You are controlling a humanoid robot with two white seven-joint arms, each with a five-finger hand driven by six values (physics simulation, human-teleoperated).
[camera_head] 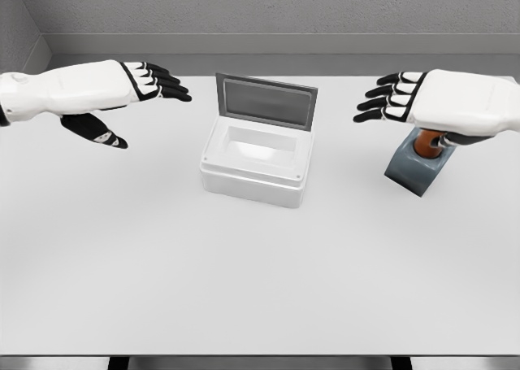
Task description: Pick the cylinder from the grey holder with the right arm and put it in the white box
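A brown-orange cylinder stands in the grey holder at the right of the table, partly hidden behind my right hand. That hand hovers just above the holder, fingers stretched out toward the left, open and holding nothing. The white box sits at the table's centre with its grey lid raised at the back; its inside looks bare. My left hand hangs over the left side of the table, fingers extended and open, thumb pointing down.
The white table ends at a front edge near the bottom of the view. A grey wall runs behind the table's far edge.
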